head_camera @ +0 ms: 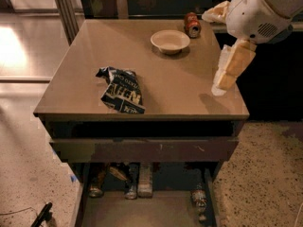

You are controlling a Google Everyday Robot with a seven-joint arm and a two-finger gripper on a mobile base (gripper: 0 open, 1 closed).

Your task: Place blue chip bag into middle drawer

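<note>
**End effector at the counter's right edge, bag across on the left**

Your end effector (221, 82) hangs well above the counter (180, 79) at its right edge, about midway between the counter's front and back. It points down with its cream tip well clear of the surface. You cannot tell from this view whether it is wide or narrow, and nothing shows in it.

The blue chip bag (120, 90) lies flat and crumpled on the counter's front-left part, close to the front edge, with its white lettering up. It is well apart from the end effector: across the counter to the left in this view and a little nearer the front. Its long axis runs diagonally, from the counter's back-left toward its front-right. Coming in from the right, you would probably meet the bag partly along its length, so expect to turn the wrist and close across the narrow way.

At the counter's back sit a pale bowl (170, 41) near the middle and a red-orange soda can (191, 24) toward the back-right corner. Both are behind the line from end effector to bag.

Below the counter's front, the drawer with the dark-brown front panel (142, 149) is out a little. Under it the middle drawer (151, 214) is pulled out, its grey-brown floor bare at the front, with bottles and cans (137, 186) along its back. The bag is not yet picked up, so this looks like the reach step.
</note>
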